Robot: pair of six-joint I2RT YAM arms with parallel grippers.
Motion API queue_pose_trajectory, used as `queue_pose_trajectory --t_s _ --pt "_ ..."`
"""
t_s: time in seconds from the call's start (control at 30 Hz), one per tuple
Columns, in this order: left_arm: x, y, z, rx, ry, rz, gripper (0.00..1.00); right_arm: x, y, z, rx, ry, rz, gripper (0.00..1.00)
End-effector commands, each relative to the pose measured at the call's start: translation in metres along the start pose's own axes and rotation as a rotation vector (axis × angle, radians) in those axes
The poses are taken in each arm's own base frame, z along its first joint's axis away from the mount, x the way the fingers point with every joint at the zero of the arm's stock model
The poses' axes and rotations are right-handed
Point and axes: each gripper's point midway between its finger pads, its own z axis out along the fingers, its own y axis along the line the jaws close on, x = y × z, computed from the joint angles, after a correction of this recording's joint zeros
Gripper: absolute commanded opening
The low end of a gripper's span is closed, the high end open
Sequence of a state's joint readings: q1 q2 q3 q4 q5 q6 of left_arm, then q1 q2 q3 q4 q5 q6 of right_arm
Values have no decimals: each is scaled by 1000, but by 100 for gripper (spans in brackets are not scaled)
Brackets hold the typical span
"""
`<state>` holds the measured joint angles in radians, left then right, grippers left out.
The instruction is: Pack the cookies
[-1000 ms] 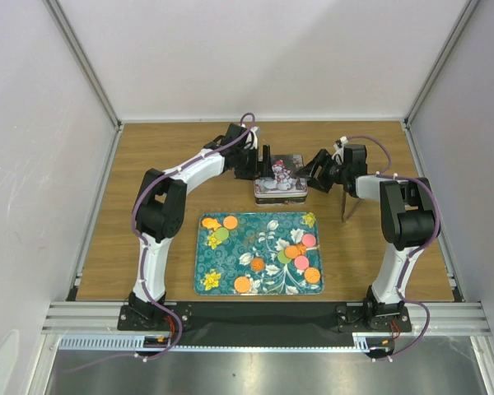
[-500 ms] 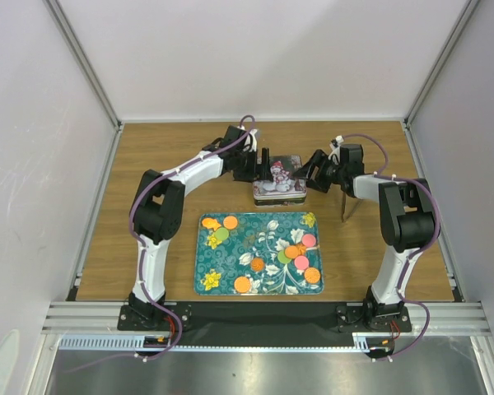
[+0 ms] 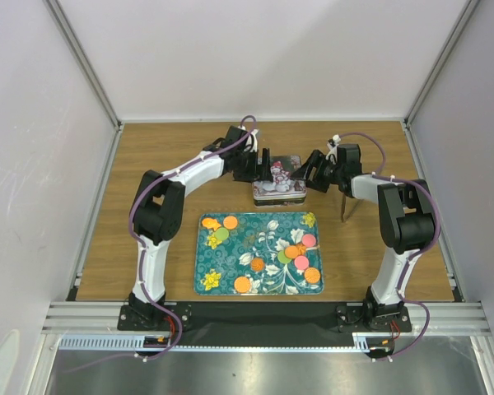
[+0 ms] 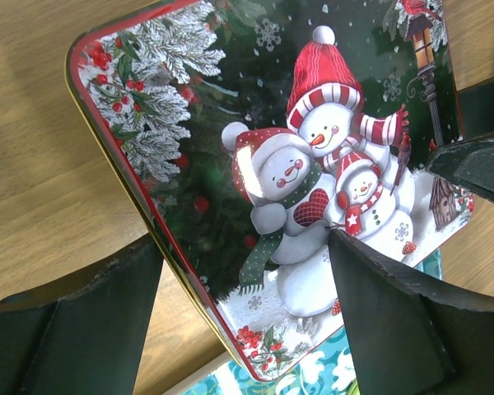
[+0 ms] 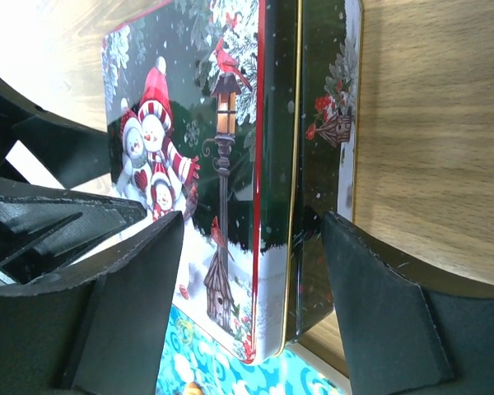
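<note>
1. The cookies (image 3: 300,251) lie in loose clusters on the teal tray (image 3: 263,226), near me.
2. Just beyond it sits the snowman tin (image 3: 280,183), lid on.
3. My left gripper (image 4: 243,239) spreads wide over the tin's left end.
4. My right gripper (image 5: 251,218) straddles its right end, fingers apart; gripping or not, I cannot tell.

— Entry one, the arms?
— Left arm (image 3: 151,263) and right arm (image 3: 393,276): both had white link shells, black joint housings and black bases.
— Cabling?
— One purple cable (image 3: 134,216) looped along the outside of each arm.
— End fittings?
— Left fingers (image 4: 74,337) and right fingers (image 5: 379,321) were matt black, thick and wedge-shaped, with scuffed, rough edges.
</note>
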<state>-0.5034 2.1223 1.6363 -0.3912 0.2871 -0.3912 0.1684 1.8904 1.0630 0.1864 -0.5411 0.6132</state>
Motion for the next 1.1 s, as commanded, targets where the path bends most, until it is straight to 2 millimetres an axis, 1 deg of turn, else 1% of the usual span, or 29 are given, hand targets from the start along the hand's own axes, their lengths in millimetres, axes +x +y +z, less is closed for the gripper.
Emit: queue_pose_trajectory --t_s 0.0,0.07,0.17,0.2,0.27,0.3,0.37,0.4,0.5,0.57,0.6,0.73,0.77,0.83,0.93,0.97,1.07 --pt "-2 -13 1 7 12 37 85 -6 39 2 -117 -5 -14 73" --pt "-7 -14 1 11 9 33 85 -5 43 3 -139 -3 2 72" --pt "-22 -15 1 26 -13 16 85 -6 50 8 -172 -13 24 73" --pt "-31 -16 2 34 -27 13 85 -7 56 10 -191 -18 17 73" --pt "-38 -17 1 39 -32 13 85 -5 56 14 -198 -12 47 73" --pt "-47 -19 -1 46 -49 15 85 -7 58 15 -210 -17 47 73" --pt "-48 -18 1 49 -40 12 85 -8 56 18 -204 -17 52 72" --pt "-53 -19 0 49 -50 14 85 -8 54 19 -196 -14 53 72" --pt "-53 -13 0 42 -42 13 85 -7 48 20 -169 -14 44 72" --pt "-56 -10 -3 37 -54 8 84 -6 45 20 -154 -16 39 71" --pt "-53 -8 -3 34 -51 6 84 -5 44 20 -149 -14 36 71" --pt "-56 -4 -10 25 -65 18 86 -4 41 20 -137 -11 33 73" --pt "-60 -4 -16 25 -81 16 87 -5 41 20 -134 -10 33 73" --pt "-61 -2 -19 22 -90 16 88 -6 41 19 -129 -12 28 75" --pt "-66 5 -26 -2 -104 16 89 -8 40 19 -110 -12 17 76" --pt "-67 10 -27 -21 -110 13 89 -9 40 18 -107 -15 16 75" --pt "-66 15 -30 -39 -108 11 90 -11 40 18 -98 -16 8 77"
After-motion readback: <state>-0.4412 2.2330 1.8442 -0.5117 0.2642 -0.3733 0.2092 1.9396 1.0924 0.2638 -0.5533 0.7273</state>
